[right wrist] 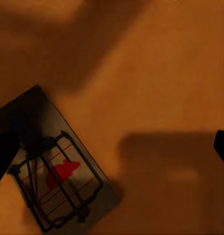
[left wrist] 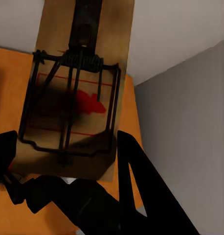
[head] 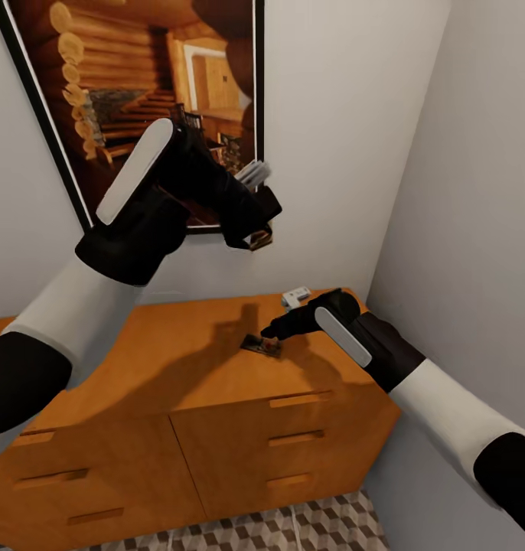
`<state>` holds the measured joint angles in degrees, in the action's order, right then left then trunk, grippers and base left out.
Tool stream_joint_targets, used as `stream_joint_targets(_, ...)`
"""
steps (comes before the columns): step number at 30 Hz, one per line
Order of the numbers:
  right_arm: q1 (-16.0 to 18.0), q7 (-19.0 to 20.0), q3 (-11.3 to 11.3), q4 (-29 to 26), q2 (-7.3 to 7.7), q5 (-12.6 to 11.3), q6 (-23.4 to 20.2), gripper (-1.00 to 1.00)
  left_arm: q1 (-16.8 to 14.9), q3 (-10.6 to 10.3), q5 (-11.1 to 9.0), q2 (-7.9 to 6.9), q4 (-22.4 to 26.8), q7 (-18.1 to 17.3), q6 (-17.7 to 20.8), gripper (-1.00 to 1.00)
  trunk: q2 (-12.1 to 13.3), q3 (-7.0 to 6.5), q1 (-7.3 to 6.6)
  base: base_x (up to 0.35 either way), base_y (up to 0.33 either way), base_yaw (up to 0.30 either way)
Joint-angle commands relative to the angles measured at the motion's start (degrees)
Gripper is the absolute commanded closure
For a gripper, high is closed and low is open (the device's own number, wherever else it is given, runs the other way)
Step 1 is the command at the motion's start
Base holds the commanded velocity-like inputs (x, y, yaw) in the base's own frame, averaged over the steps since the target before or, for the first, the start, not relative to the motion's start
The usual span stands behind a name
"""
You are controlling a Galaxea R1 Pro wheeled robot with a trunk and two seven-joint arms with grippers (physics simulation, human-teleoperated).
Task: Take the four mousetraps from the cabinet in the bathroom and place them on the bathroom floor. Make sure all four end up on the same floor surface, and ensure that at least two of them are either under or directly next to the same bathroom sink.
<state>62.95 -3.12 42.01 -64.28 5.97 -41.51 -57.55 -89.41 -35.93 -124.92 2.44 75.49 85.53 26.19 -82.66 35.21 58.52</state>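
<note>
A wooden cabinet (head: 178, 360) stood in a white corner. My left gripper (head: 256, 229) clasped one mousetrap (left wrist: 78, 103) aloft; my right gripper (head: 272, 334) hovered, spread, over another mousetrap (head: 262, 345) on the cabinet top. Light, stiff, probably best pinched by its board edges.

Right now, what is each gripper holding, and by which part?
The left gripper holds a mousetrap by one short end. The right gripper hovers open over another mousetrap on the cabinet, holding nothing.

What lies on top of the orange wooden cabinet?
One mousetrap lies flat on the cabinet top, by the right hand. The small white piece near the back corner is part of the right wrist. The arms hide parts of the surface.
</note>
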Motion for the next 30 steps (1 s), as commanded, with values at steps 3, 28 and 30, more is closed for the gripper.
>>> stream_joint_targets(3,0.1,-0.4,0.2,-0.1,0.02,-0.3,-0.1,-1.0,-0.8,0.2,-0.1,-0.01,0.7,0.3,0.7,1.0,1.2,-0.48,-0.66,0.0,0.0,0.0)
stream_joint_targets(28,0.2,-0.4,6.5,-1.0,-0.17,-0.3,-0.3,-1.0,-1.5,7.7,-0.2,-1.86,5.4,0.5,0.8,1.0,2.4,-1.02,-1.32,0.0,0.0,0.0)
stream_joint_targets(30,0.5,-0.4,8.5,-2.5,-0.19,-0.4,-0.4,-1.0,-1.5,7.7,-0.2,-1.84,5.4,0.5,0.8,1.0,2.4,-1.02,-1.32,0.0,0.0,0.0)
